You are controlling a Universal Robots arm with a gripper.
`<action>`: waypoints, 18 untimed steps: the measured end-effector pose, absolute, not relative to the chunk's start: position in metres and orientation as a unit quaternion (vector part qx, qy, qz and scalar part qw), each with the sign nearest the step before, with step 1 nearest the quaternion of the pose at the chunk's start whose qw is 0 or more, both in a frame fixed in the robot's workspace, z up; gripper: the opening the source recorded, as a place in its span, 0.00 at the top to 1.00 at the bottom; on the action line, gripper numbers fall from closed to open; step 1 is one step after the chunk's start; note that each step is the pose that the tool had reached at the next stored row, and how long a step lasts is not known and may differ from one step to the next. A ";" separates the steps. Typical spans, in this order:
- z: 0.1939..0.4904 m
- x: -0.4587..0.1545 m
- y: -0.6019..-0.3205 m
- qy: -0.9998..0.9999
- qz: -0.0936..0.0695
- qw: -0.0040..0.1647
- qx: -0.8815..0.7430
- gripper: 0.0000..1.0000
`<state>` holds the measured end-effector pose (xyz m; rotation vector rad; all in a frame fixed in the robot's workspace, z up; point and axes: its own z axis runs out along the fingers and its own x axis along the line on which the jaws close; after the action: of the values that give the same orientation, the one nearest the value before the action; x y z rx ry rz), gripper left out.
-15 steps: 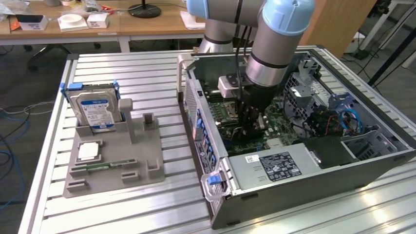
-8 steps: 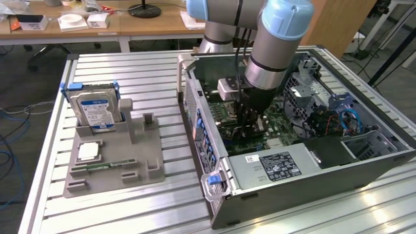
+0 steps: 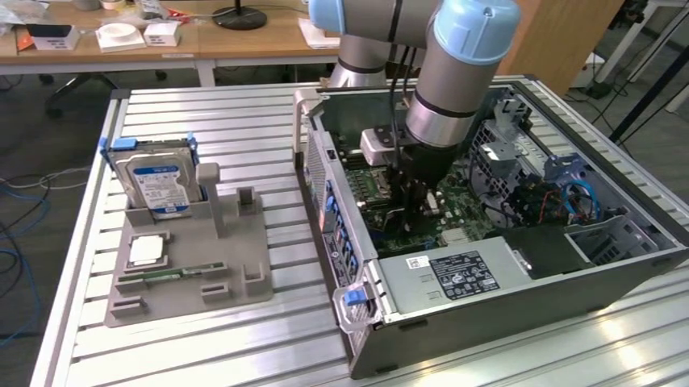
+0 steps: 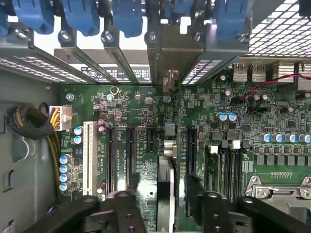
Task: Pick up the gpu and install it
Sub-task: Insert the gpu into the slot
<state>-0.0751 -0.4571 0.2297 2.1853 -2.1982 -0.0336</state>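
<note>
The gpu (image 4: 165, 160) stands edge-on in a slot of the green motherboard (image 4: 136, 111), a narrow dark strip. Its metal bracket (image 4: 164, 53) sits against the case's rear wall among the slot covers. My gripper (image 4: 163, 194) straddles the card and is open. One finger (image 4: 130, 190) and the other stand apart from the card's faces, with a gap on each side. In the exterior view the arm reaches down into the open computer case (image 3: 323, 201), and the gripper (image 3: 415, 201) hangs low over the motherboard.
A hard drive (image 3: 161, 181) with a blue-white label stands in a grey holder (image 3: 189, 282) on the exterior view's left, with a green memory stick (image 3: 173, 276) lying on it. Inside the case are the power supply (image 3: 457, 274), blue latches (image 4: 129, 19) and a cable bundle (image 4: 26, 121).
</note>
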 end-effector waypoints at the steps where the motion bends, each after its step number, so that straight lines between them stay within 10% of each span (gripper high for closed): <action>1: 0.230 -0.075 -0.457 -0.709 -0.011 0.021 0.705 0.48; 14: 0.271 -0.075 -0.455 -0.709 -0.014 0.018 0.705 0.41; 18: 0.274 -0.075 -0.451 -0.709 -0.014 0.018 0.705 0.56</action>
<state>-0.0751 -0.4507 0.2737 2.1895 -2.2019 -0.0427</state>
